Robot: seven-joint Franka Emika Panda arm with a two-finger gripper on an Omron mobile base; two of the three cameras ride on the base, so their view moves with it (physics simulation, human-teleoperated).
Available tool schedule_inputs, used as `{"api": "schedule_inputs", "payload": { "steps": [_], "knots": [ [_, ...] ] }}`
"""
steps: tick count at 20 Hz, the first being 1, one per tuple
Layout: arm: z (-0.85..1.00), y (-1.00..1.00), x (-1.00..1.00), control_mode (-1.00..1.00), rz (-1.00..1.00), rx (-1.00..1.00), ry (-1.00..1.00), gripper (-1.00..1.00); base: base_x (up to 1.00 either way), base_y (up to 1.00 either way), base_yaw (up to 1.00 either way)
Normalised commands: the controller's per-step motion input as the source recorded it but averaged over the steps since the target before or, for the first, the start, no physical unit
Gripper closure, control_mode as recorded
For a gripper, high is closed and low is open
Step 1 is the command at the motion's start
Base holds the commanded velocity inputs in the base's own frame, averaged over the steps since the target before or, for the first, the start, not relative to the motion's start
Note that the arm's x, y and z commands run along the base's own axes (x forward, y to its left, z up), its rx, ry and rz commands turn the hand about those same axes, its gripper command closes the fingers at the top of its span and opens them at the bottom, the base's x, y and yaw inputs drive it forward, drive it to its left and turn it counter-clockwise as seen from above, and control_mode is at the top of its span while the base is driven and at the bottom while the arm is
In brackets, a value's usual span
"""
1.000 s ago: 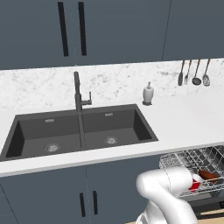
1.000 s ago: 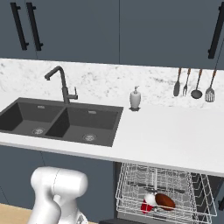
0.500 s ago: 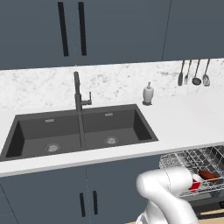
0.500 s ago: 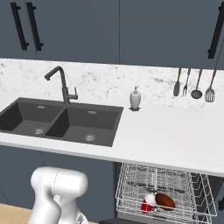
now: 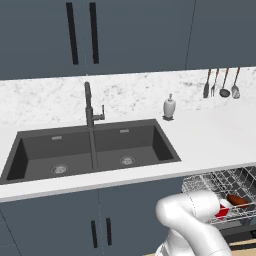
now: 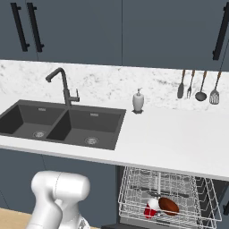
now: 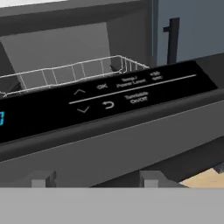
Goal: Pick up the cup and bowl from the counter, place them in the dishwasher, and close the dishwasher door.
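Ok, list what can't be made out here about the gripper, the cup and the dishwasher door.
- Gripper: in the hand view just two finger tips rise above the grey band; open or shut can't be judged.
- Cup: small in the right base view; in the left base view the robot arm covers part of it.
- Dishwasher door: hand view is too close, its edges are cut off; how far it is open is unclear.

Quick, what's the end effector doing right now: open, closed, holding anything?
End effector: open and empty, its fingertips spread apart just in front of the dishwasher door.
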Motion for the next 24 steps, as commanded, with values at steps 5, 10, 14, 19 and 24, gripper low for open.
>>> {"api": "schedule_inputs", "payload": {
  "steps": [5, 10, 14, 19, 24],
  "knots": [
    [-0.47, 0.26, -0.02, -1.00, -0.01, 0.00, 0.09, -1.00, 0.00, 0.00, 0.00],
    [-0.26, 0.66, 0.21, -1.00, 0.00, 0.00, -0.05, -1.00, 0.00, 0.00, 0.00],
    [-0.02, 0.66, 0.34, -1.00, 0.00, 0.01, -0.22, -1.00, 0.00, 0.00, 0.00],
    [0.00, 0.52, 0.79, -1.00, 0.01, 0.02, -0.21, -1.00, 0.00, 0.00, 0.00],
    [0.00, 0.41, 1.00, -1.00, 0.04, 0.00, -0.09, -1.00, 0.00, 0.00, 0.00]
  ]
}}
